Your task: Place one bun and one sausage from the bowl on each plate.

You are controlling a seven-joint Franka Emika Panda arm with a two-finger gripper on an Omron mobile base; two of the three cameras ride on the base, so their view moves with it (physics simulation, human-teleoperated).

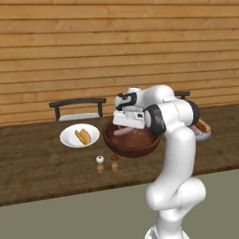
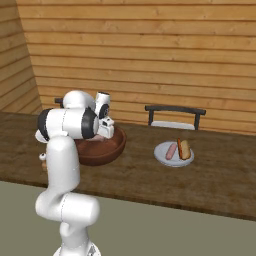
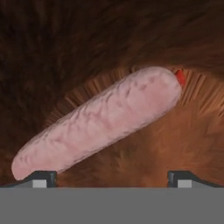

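Hand view — tool [image 3: 112,179] wide open, empty, tips barely visible (cropped), above sausage [image 3: 98,120] in bowl [image 3: 52,52].

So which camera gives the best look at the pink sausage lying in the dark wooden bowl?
The hand view: the pink sausage lies whole on the dark wooden bowl. In the right base view the arm hides much of it.

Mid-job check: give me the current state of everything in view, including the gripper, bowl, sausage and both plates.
gripper: open, poised over the sausage in the bowl
sausage in the bowl: lying loose, not gripped
bowl: upright on the table
left plate: holds one bun, no sausage
bun: lying flat
right plate: holds a bun and a sausage side by side
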